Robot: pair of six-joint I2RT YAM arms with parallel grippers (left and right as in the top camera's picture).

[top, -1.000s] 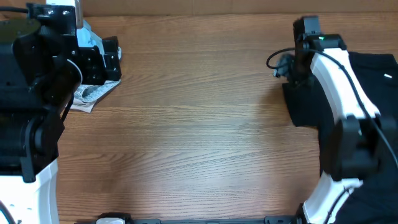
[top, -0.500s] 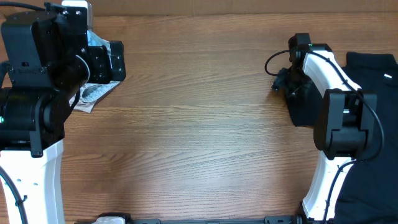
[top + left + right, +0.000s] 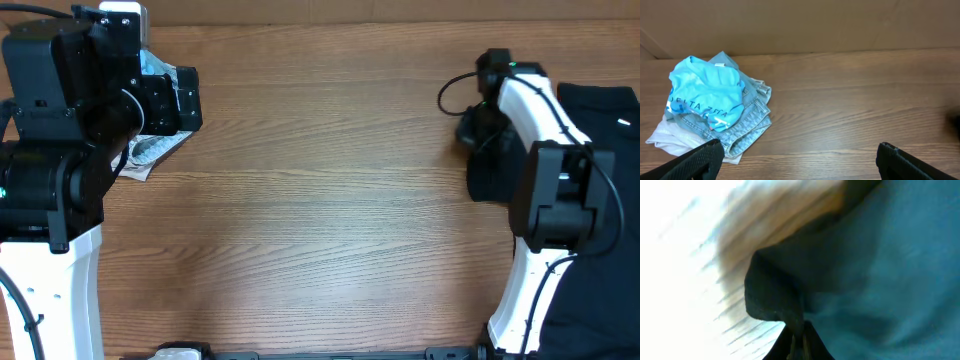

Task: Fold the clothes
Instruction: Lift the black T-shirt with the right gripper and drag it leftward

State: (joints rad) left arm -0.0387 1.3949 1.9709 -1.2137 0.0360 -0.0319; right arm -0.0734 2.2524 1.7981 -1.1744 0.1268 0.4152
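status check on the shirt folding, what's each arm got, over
Left end effector open, empty, near the blue and denim pile. Right end effector shut on black T-shirt edge. No obstruction seen between arms.

Black clothes (image 3: 605, 100); light-blue garment (image 3: 705, 90); faded denim (image 3: 752, 120); brown wood-grain table (image 3: 320, 200)

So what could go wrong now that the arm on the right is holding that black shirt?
The right gripper pinches only a small bit at the edge of the black T-shirt, so the soft fabric might slip free when pulled. The left gripper hangs open far off by the pile of clothes, so the shirt may drag across bunched, not flat.
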